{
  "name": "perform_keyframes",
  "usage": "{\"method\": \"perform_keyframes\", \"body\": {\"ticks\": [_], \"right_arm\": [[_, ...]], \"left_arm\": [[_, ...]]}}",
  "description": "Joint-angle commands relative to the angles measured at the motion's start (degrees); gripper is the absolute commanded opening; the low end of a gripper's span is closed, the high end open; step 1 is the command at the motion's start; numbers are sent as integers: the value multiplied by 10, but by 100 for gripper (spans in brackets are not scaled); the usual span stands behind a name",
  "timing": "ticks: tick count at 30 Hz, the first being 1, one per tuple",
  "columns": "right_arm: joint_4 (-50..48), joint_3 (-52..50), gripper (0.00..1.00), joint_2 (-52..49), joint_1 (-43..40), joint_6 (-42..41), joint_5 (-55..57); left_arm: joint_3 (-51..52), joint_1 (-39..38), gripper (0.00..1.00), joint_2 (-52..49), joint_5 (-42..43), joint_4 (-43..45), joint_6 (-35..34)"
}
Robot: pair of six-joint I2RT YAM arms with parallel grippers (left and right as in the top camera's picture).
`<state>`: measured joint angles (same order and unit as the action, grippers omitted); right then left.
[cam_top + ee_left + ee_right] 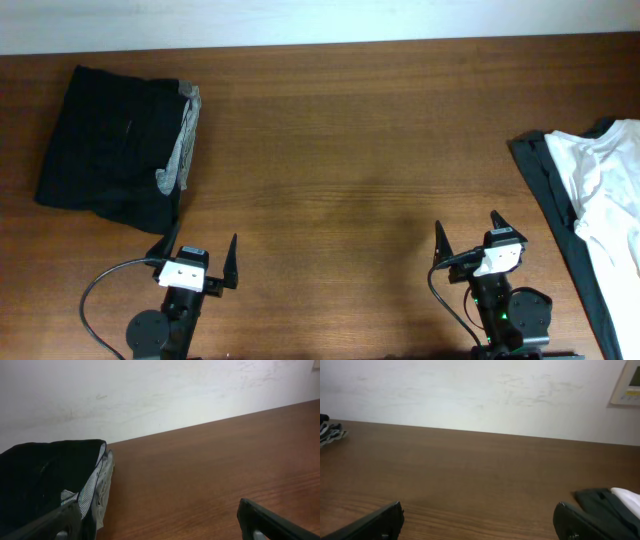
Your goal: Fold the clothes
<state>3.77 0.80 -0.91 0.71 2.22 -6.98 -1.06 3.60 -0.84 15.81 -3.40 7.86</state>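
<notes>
Black folded garment (110, 145), white shirt (610, 190), brown table (350, 150)

Looks like robot lab bench: left arm (172, 300) and right arm (505, 300) mounted at edge of wooden table (330, 180), loose black cable (92, 290), scuffed white wall (150, 390), beige wall panel (626, 385).

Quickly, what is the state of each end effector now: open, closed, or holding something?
Left end effector: open, holding nothing.
Right end effector: open, holding nothing.

Left pincer (205, 236), 7 o'clock, and right pincer (466, 222), 5 o'clock: black tapered fingers (231, 262), white wrist blocks (182, 270), looping black cables (92, 290); green light (503, 319) on right base (528, 308).
</notes>
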Motion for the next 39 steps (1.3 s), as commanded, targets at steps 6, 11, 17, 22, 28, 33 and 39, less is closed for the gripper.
{"method": "perform_keyframes", "body": {"ticks": [6,11,17,22,28,33,39], "right_arm": [[-50,1,99,4,-3,-74,-103],[-40,91,99,-36,-4,-133,-104],[113,334,99,-302,-3,-132,-104],[358,601,99,-557,-3,-130,-109],[525,734,99,-734,-12,-91,-59],[516,810,99,-881,-135,-196,4],[379,909,99,-1068,-306,-247,4]], "left_arm": [[-3,-3,99,3,73,46,-11],[-98,-3,99,-53,69,27,-9],[-338,-3,99,-310,67,-119,-9],[-584,-3,99,-558,67,-331,-9],[-717,-3,99,-716,87,-449,-9],[-717,-3,99,-721,87,-455,-9],[-717,-3,99,-721,86,-462,-9]]}}
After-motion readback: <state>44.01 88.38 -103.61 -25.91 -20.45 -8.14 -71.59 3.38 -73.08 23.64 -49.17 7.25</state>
